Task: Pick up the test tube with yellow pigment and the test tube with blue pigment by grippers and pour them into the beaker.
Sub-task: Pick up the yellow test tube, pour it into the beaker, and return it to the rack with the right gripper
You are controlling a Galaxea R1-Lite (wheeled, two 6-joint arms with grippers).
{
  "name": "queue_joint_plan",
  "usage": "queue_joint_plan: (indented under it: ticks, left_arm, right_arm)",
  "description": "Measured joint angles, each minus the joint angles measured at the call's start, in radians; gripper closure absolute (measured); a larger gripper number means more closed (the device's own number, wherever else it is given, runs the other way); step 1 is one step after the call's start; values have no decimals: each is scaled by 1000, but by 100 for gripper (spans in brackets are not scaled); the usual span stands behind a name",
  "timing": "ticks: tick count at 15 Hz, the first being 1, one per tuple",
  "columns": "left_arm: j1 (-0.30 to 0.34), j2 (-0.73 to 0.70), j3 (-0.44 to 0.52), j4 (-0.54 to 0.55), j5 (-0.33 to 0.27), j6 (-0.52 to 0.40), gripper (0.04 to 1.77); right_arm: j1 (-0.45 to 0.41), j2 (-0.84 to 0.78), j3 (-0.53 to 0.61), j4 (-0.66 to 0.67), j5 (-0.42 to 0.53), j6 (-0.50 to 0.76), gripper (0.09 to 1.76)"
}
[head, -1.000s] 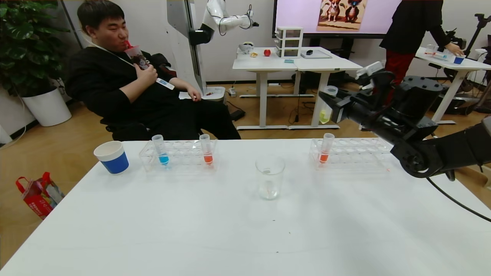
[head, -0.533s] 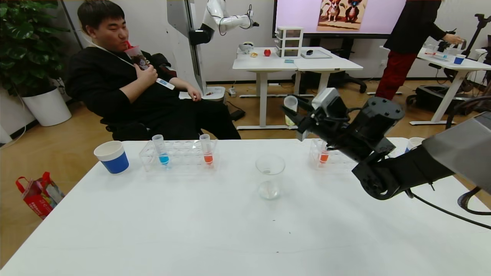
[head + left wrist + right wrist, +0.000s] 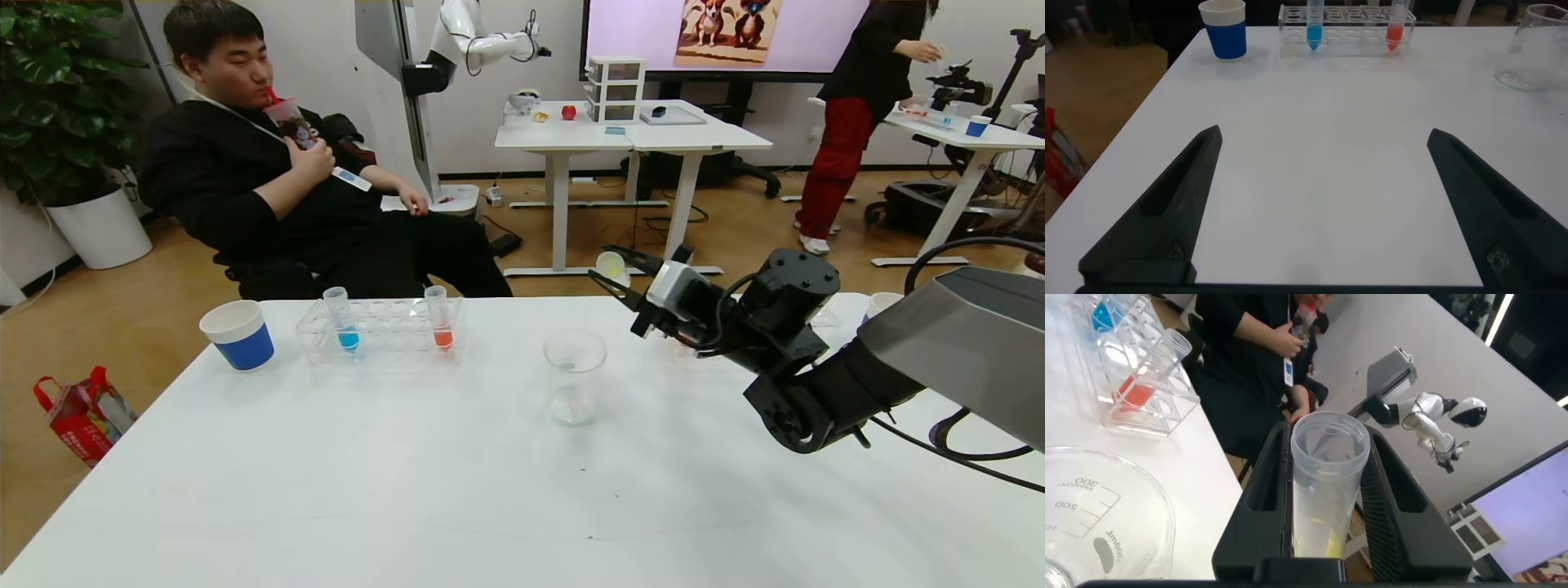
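We've got the right gripper [image 3: 614,276] clamped on the yellow tube [image 3: 611,265], tipped over up and right of the beaker [image 3: 575,376] mid-frame. Tube's clear, pale yellow liquid inside [image 3: 1319,494]. Blue tube [image 3: 340,318] sits upright in the rack [image 3: 392,331], upper left. Left gripper [image 3: 1323,204] hangs spread wide over the table [image 3: 408,474]

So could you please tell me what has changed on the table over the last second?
The right pincer, shut on the test tube with yellow pigment, has swung from the robot's right towards the beaker, come lower and tipped the tube over. The beaker, the test tube with blue pigment in its rack and the blue paper cup have not moved. The left pincer hangs open over bare table.
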Motion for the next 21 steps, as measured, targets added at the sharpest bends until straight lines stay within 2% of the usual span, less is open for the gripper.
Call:
queue_joint_plan:
  ticks: [3, 7, 11, 15, 21]
  left_arm:
    - [0, 0, 0, 0, 0, 0, 6]
    - [0, 0, 0, 0, 0, 0, 6]
    - [0, 0, 0, 0, 0, 0, 6]
    - [0, 0, 0, 0, 0, 0, 6]
    - [0, 0, 0, 0, 0, 0, 6]
  right_arm:
    - [1, 17, 0, -39, 25, -46, 134]
    - [-2, 45, -14, -64, 142, -166, 134]
    - [12, 60, -7, -99, 199, -202, 134]
    - [14, 71, -7, -103, 279, -301, 134]
    - [4, 73, -42, -71, 314, -408, 134]
